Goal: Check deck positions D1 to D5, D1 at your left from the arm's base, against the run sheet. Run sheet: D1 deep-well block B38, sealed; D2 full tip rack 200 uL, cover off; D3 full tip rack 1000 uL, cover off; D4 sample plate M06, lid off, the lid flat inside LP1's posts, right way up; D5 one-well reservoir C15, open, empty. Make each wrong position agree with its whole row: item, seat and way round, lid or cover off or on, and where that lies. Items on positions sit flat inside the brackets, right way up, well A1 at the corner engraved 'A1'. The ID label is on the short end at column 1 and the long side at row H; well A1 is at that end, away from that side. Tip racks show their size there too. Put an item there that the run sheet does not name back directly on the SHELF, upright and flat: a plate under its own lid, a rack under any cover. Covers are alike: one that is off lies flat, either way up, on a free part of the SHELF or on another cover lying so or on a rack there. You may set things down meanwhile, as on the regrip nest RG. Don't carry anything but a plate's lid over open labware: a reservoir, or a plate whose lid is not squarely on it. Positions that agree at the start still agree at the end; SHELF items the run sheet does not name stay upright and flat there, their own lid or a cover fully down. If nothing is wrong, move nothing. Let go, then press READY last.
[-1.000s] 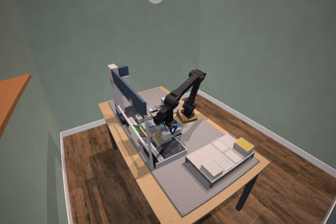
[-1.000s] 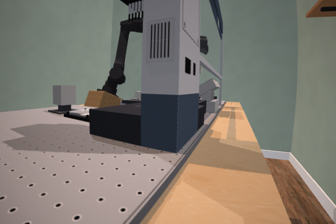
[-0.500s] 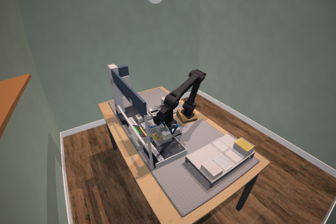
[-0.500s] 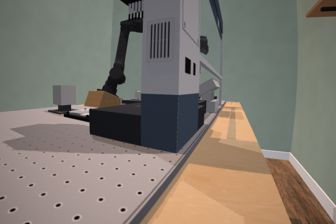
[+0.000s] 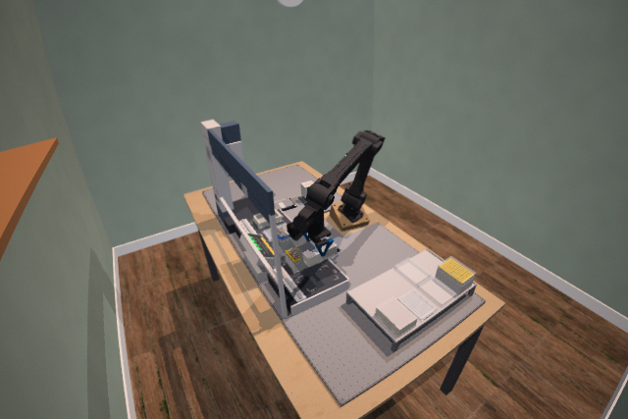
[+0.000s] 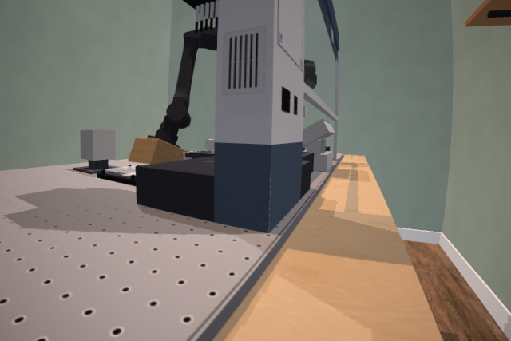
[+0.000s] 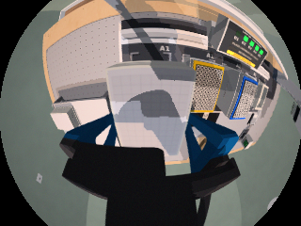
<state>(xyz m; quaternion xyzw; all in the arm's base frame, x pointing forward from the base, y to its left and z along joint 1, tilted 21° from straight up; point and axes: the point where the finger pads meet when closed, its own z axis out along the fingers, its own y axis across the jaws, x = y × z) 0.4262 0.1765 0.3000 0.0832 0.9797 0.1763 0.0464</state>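
My gripper (image 7: 150, 114) has its blue fingers shut on the two sides of a pale grey, flat-topped labware block (image 7: 150, 109), seemingly the sealed deep-well block. It holds the block over the deck, in front of a position engraved 'A1' (image 7: 165, 48). To the right stand a yellow-framed tip rack (image 7: 209, 86) and a blue-framed tip rack (image 7: 246, 97), both with covers off. In the top view the gripper (image 5: 317, 244) hangs under the gantry next to the yellow rack (image 5: 292, 253). In the exterior view the gantry column hides the gripper.
The gantry beam (image 5: 243, 171) and its posts stand along the deck's far side, with a green-lit panel (image 5: 256, 243). The SHELF (image 5: 410, 294) at the table's end carries a yellow tip rack (image 5: 455, 271), white flat covers and a plate. A small grey box (image 6: 97, 144) stands near the arm's base.
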